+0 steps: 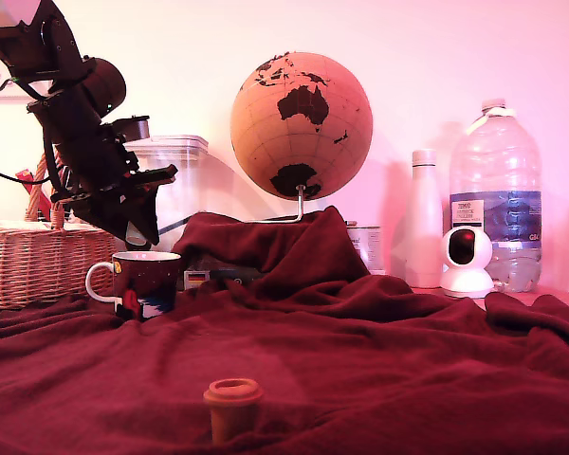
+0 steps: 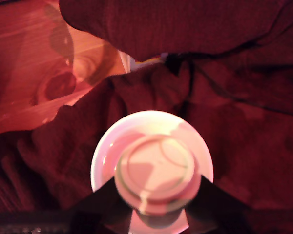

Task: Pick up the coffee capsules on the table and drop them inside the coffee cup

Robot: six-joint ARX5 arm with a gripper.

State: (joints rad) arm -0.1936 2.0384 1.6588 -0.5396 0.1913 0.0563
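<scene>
A pale grey-white coffee capsule [image 2: 155,170] fills the middle of the wrist view, flat rim face toward the camera, and my gripper [image 2: 156,195] is shut on it between its dark fingers [image 2: 100,207]. Right behind it is the white inside of the coffee cup [image 2: 107,146]. In the exterior view the gripper [image 1: 142,230] hangs just above the maroon cup [image 1: 147,282], whose white handle points to that view's left; there the held capsule shows between the fingers. An orange-brown capsule [image 1: 233,406] stands upright on the red fleece table [image 1: 389,360] at the front.
Behind the cup are a wicker basket [image 1: 33,261], a clear lidded canister [image 1: 175,180] and a globe [image 1: 302,123] above a raised fold of cloth. A white bottle [image 1: 424,218], small white camera [image 1: 467,258] and large water bottle [image 1: 498,190] stand at the back right. Bare wood [image 2: 19,63] shows beside the cloth.
</scene>
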